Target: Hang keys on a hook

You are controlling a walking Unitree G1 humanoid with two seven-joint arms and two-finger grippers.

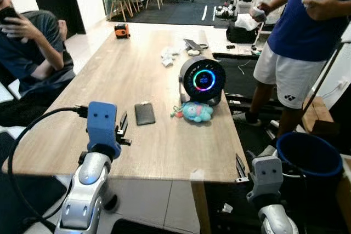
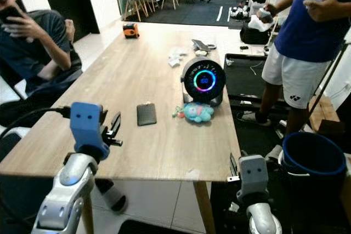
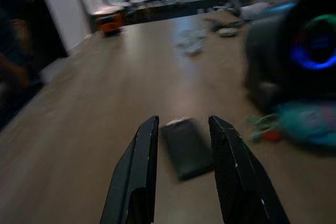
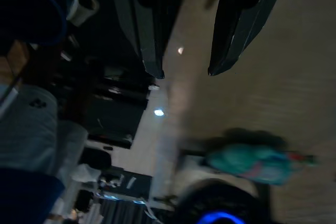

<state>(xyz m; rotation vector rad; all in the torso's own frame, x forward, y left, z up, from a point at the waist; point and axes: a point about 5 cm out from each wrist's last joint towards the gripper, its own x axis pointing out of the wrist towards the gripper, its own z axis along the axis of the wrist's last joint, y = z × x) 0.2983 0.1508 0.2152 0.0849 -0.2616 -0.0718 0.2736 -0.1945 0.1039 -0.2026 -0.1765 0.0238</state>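
Table point(image 1: 131, 75): long, light wood grain, running away from the robot; carries all items below except where noted.

Person standing point(image 1: 299, 31): at the table's far right, blue shirt, white shorts, an object in each hand.

Person seated point(image 1: 33, 47): at the table's left side, dark shirt, hand raised to the head.

Bin point(image 1: 310, 157): dark blue, round, on the floor right of the table's near corner.

Round device point(image 1: 203, 80): black, upright, with a ring lit in blue, green and red; right of the table's middle.

Left pincer point(image 1: 123, 127): over the near left part of the table, fingers spread, holding nothing; in the left wrist view the dark case lies on the table beyond the gap.

Right pincer point(image 1: 239, 167): low at the table's near right edge, fingers spread and empty.

Keys point(image 1: 194, 112): a teal plush charm with a small bunch at its left end, flat on the table, just in front of the round device.

Dark case point(image 1: 145, 113): flat, rectangular, left of the keys, apart from them.

Orange object point(image 1: 122, 30): far left end of the table.

White scraps point(image 1: 169, 56): near the far end.
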